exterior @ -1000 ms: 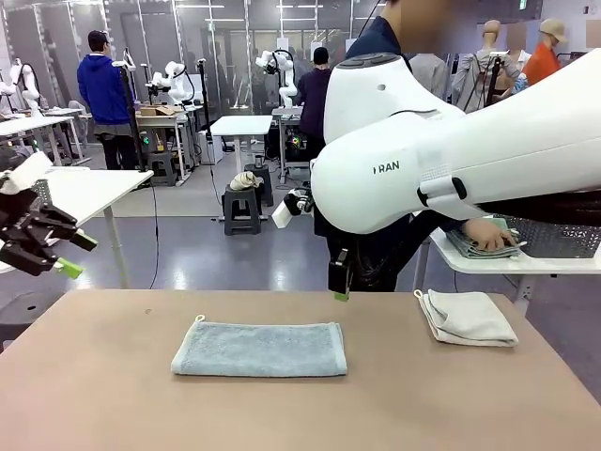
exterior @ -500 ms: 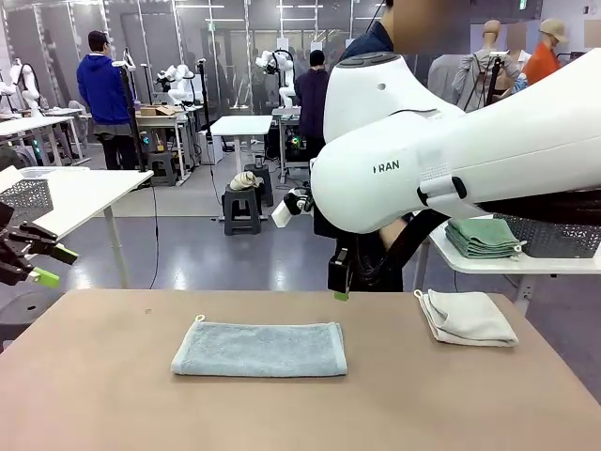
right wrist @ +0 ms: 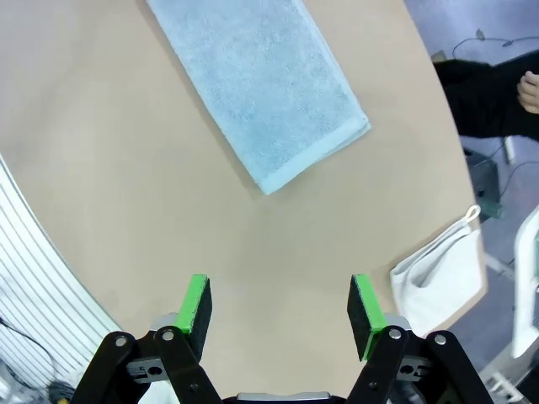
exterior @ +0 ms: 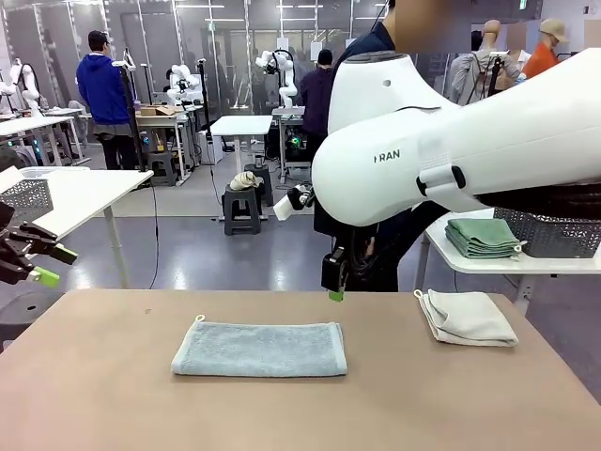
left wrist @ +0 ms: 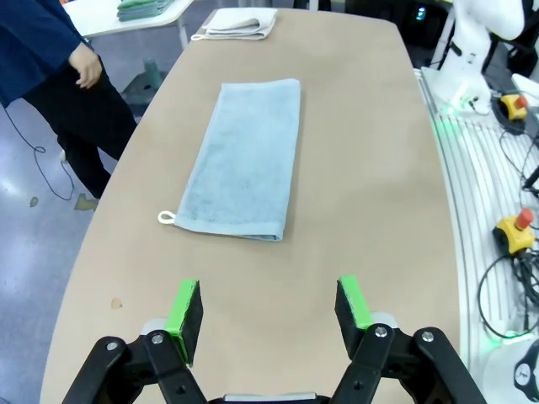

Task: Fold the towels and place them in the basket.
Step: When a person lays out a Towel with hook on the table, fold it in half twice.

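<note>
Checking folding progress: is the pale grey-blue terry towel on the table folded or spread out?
Folded: the pale grey-blue terry towel shows two stacked layers at its short end in the right wrist view.

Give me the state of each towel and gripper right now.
Pale grey-blue terry towel: folded into a long strip, flat on the table, untouched.
Cream-white terry towel: folded small, at the far right edge.
Left gripper: open, empty, in the air.
Right gripper: open, empty, in the air.
</note>
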Robot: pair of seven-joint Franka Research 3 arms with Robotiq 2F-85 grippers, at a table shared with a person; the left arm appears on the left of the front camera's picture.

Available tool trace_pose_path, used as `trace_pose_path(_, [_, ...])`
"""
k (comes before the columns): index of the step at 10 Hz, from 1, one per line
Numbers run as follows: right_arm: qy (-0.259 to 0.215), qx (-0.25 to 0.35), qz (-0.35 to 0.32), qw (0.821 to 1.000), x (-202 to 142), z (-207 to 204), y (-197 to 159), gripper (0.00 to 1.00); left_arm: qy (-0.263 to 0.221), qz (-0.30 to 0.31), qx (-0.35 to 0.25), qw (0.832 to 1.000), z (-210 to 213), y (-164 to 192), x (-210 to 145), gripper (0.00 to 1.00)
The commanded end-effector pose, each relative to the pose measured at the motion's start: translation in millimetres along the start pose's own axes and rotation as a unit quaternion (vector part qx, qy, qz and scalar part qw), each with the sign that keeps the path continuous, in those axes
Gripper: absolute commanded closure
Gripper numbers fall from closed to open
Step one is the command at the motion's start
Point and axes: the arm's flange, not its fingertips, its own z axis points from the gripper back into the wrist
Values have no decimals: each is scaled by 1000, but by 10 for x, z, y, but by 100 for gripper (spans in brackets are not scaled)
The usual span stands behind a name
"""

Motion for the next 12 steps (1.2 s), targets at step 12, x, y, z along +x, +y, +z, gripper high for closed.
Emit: trace_pose_path(12, [-55, 107, -525, 843, -80, -376, -233, 19, -3, -3, -1, 1000, 6, -27, 1, 19])
